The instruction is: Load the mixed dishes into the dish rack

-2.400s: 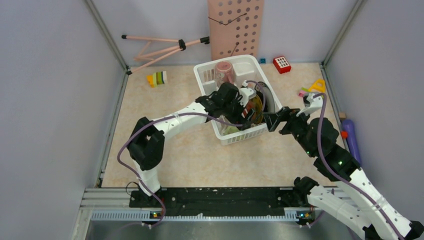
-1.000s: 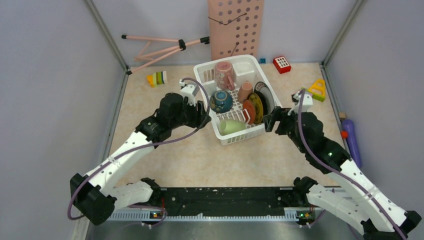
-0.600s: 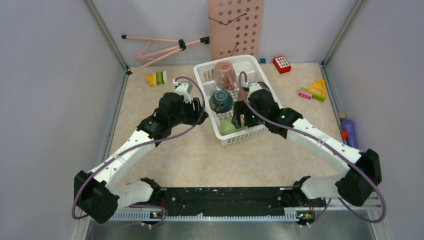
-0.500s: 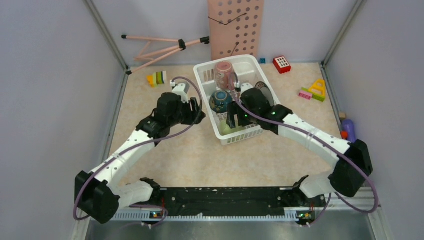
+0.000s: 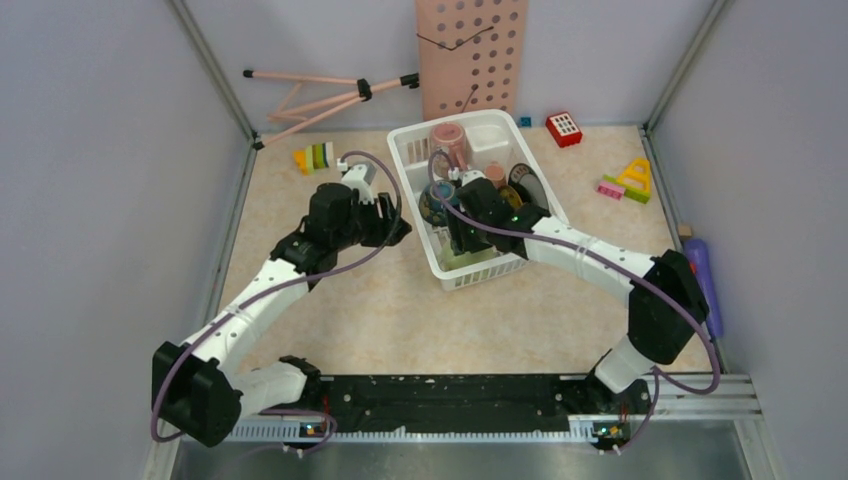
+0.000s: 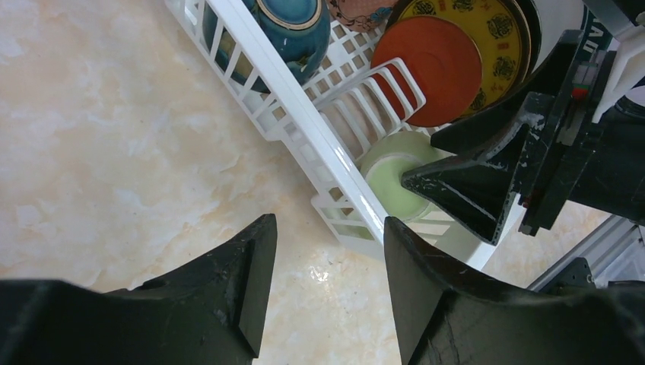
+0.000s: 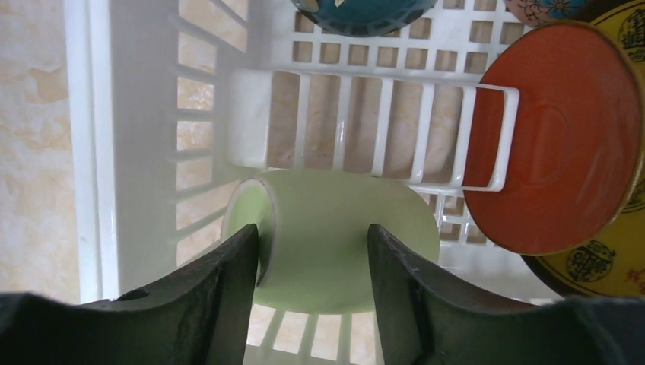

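The white dish rack [image 5: 481, 272] stands mid-table holding a pink mug [image 5: 448, 140], small cup [image 5: 492, 175], black plate [image 5: 531, 186], blue-outside bowl [image 6: 293, 26], orange-red saucer [image 7: 548, 167] and lettered-rim plate [image 6: 494, 38]. The pale green mug [image 7: 335, 236] lies on its side in the rack's near corner. My right gripper [image 7: 313, 296] is open, hovering just above this mug, fingers straddling its open end. My left gripper [image 6: 327, 289] is open and empty over the table, just outside the rack's left wall [image 6: 304, 122].
A pink pegboard [image 5: 470, 50] and a pink tripod [image 5: 320, 95] are at the back wall. Toy blocks lie at the back left [image 5: 315, 157] and right [image 5: 633, 178], with a red block [image 5: 564, 128]. A purple bottle [image 5: 703, 270] lies along the right edge.
My left arm has pulled out of the rack to its left side. My right arm has swung from the rack's right side into the rack, over the pale green mug.
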`<state>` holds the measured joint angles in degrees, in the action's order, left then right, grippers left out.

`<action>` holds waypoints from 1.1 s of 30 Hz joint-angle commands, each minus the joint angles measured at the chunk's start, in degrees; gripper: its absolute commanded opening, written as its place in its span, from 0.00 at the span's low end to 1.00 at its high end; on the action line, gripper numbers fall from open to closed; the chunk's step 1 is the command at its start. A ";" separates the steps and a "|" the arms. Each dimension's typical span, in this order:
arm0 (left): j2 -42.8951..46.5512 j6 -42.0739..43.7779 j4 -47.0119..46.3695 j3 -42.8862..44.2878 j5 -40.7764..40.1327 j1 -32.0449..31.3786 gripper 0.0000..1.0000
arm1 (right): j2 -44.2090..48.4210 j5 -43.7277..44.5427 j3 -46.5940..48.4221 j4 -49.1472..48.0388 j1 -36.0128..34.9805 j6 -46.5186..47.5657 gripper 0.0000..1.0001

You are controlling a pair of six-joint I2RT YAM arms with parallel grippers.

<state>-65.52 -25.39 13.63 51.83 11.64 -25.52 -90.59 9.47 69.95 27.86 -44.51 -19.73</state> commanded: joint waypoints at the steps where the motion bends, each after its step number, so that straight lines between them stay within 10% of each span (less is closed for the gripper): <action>1: -0.53 0.16 -3.27 -0.69 1.87 0.38 0.59 | -0.09 2.24 2.91 0.96 1.14 -1.07 0.46; 11: -4.32 1.45 -5.07 0.24 10.24 0.38 0.60 | 3.23 -11.06 -2.79 -2.27 8.13 -1.99 0.30; 33: -12.12 -3.27 -9.06 2.18 13.91 0.40 0.61 | 0.51 -6.71 -3.66 11.02 8.75 4.63 0.19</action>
<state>-78.24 -28.38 7.66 51.66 25.54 -25.36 -87.74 -0.08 67.90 26.63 -36.23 -18.70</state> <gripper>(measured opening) 0.614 0.191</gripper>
